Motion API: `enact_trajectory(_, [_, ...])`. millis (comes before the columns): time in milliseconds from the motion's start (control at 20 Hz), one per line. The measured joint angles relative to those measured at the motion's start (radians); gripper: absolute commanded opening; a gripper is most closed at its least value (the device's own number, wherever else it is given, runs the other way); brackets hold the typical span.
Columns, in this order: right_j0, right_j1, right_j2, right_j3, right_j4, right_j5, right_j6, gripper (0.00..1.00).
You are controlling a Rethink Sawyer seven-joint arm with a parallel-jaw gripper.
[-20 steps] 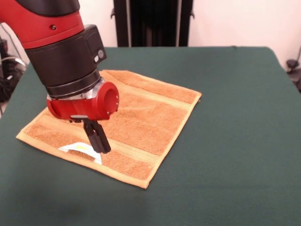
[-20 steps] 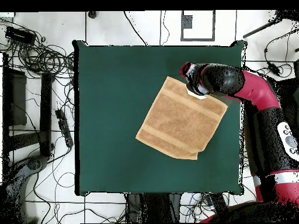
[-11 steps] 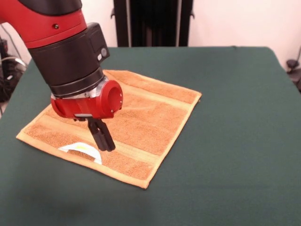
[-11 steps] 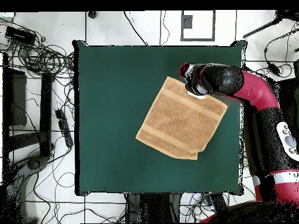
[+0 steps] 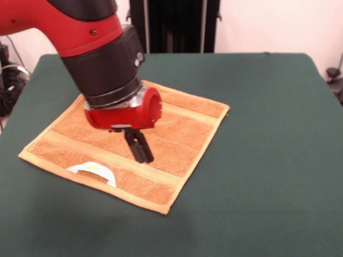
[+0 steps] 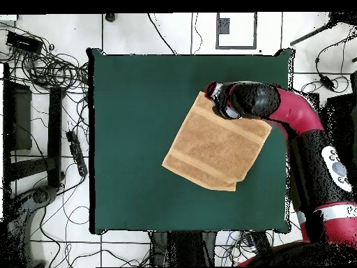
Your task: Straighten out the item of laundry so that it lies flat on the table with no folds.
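Towel (image 5: 161,134) lying spread flat on green surface (image 5: 268,134), orange-tan, two woven bands showing. White tag (image 5: 92,170) near towel's front edge, writing unreadable. Gripper (image 5: 140,152) hanging over towel's front edge, fingers pressed together, pinching nothing.

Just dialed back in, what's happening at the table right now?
The red arm's gripper hangs over the orange towel, jaws closed and gripping nothing. The towel lies spread out on the green table and looks flat, with its white tag turned up near one edge. From the front view I can't tell whether the tips touch the cloth. The straightening looks mostly done.
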Motion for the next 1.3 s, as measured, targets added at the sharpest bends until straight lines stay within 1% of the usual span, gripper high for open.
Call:
enact_trajectory(350, [0.027, 0.005, -0.005, 0.045, -0.016, -0.031, 0.000, 0.00])
enact_trajectory(600, [0.053, 0.024, -0.018, 0.054, -0.057, -0.087, 0.000, 0.00])
enact_trajectory(900, [0.068, 0.069, -0.035, 0.044, -0.133, -0.145, 0.000, 0.00])
enact_trajectory(950, [0.073, 0.082, -0.046, 0.033, -0.162, -0.154, 0.000, 0.00])
enact_trajectory(1200, [0.077, 0.100, -0.067, 0.009, -0.227, -0.157, 0.000, 0.00])
enact_trajectory(1300, [0.078, 0.096, -0.067, 0.006, -0.237, -0.157, 0.000, 0.00])
